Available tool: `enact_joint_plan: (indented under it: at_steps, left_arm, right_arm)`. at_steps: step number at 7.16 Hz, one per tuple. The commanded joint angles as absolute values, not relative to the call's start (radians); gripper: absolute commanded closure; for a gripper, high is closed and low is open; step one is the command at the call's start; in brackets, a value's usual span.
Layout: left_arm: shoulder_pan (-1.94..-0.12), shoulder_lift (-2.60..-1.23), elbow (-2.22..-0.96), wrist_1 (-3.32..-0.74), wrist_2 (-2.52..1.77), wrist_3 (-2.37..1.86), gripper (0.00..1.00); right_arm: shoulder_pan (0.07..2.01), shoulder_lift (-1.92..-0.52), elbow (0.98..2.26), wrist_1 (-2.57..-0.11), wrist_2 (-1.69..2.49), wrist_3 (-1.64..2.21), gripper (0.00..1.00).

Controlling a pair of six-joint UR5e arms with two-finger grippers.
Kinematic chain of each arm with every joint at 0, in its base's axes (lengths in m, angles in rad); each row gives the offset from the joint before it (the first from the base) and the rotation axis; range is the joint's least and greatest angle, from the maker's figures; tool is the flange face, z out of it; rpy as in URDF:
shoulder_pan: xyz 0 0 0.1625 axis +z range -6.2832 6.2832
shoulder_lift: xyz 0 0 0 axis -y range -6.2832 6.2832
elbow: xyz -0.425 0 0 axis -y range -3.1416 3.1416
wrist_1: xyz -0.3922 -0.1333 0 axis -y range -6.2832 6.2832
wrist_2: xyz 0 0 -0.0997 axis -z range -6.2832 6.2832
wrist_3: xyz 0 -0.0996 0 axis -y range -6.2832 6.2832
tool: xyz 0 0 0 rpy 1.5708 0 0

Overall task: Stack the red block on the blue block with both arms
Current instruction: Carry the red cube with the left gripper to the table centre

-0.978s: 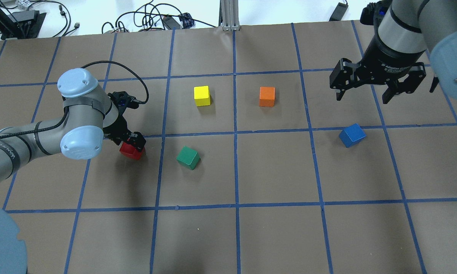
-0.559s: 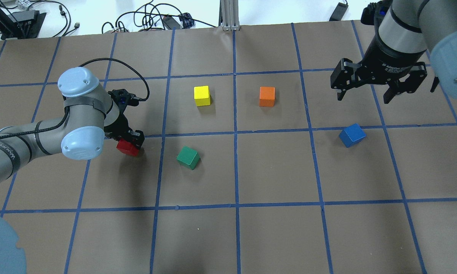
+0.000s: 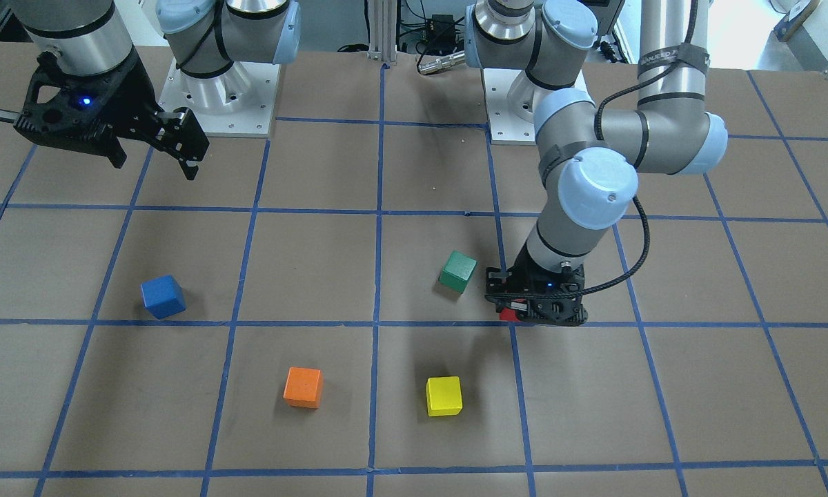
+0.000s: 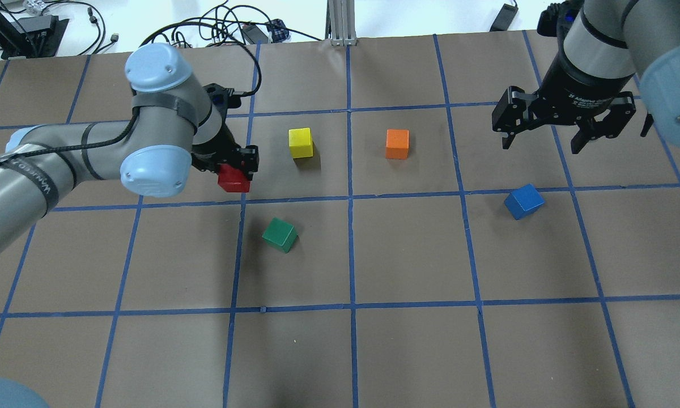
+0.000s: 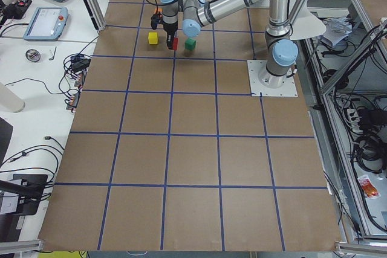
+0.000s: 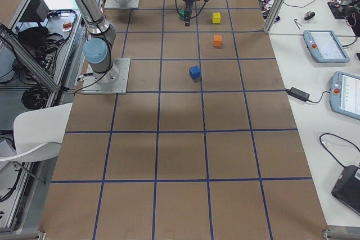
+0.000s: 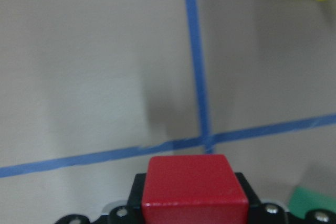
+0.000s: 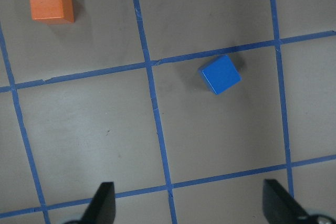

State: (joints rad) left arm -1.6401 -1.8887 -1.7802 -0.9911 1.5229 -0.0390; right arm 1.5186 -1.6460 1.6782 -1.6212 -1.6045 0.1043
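Note:
My left gripper (image 4: 235, 170) is shut on the red block (image 4: 233, 179) and holds it above the table, left of the yellow cube. The red block fills the bottom of the left wrist view (image 7: 194, 191) and shows as a sliver under the gripper in the front-facing view (image 3: 508, 314). The blue block (image 4: 523, 201) lies alone on the table at the right; it also shows in the right wrist view (image 8: 220, 74) and the front-facing view (image 3: 163, 296). My right gripper (image 4: 544, 144) hangs open and empty high above the table, beyond the blue block.
A green cube (image 4: 280, 234) lies below the held red block. A yellow cube (image 4: 300, 142) and an orange cube (image 4: 397, 143) lie in the middle row. Cables and gear lie beyond the table's far edge (image 4: 340, 39).
My left gripper has lifted the red block and carried it forward and to the right, towards the yellow cube. The right arm has barely moved.

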Motion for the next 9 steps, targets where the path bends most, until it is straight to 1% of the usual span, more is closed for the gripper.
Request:
enact_joint_plan:
  at_steps: [1,2,3,5,6,7,8,9]
  left_arm:
    - [-1.826,-1.971,-1.642,-1.000,1.474,-0.304,0.74]
    - [-1.900,-2.008,-1.631,-0.980,1.485,-0.383,0.74]
    - [-1.929,-2.028,-1.634,-0.936,1.482,-0.390,0.74]
    - [-1.960,-2.074,-1.649,-0.936,1.483,-0.405,0.72]
    - [-1.960,-2.103,-1.658,-0.925,1.485,-0.414,0.67]
    - [-1.960,-2.123,-1.666,-0.882,1.485,-0.408,0.51]
    - [-1.962,-2.138,-1.664,-0.874,1.485,-0.411,0.50]
    - [-1.962,-2.149,-1.664,-0.856,1.485,-0.408,0.29]
  right_arm:
    - [1.519,-1.646,1.678,-1.621,-1.605,0.106,0.00]
    - [1.519,-1.646,1.678,-1.621,-1.605,0.106,0.00]
    - [1.519,-1.646,1.678,-1.621,-1.605,0.106,0.00]
    - [1.519,-1.646,1.680,-1.621,-1.618,0.104,0.00]
    - [1.519,-1.646,1.680,-1.621,-1.618,0.106,0.00]
    - [1.519,-1.646,1.680,-1.621,-1.618,0.104,0.00]
    - [1.519,-1.646,1.680,-1.621,-1.618,0.106,0.00]
    - [1.520,-1.646,1.680,-1.621,-1.618,0.109,0.00]
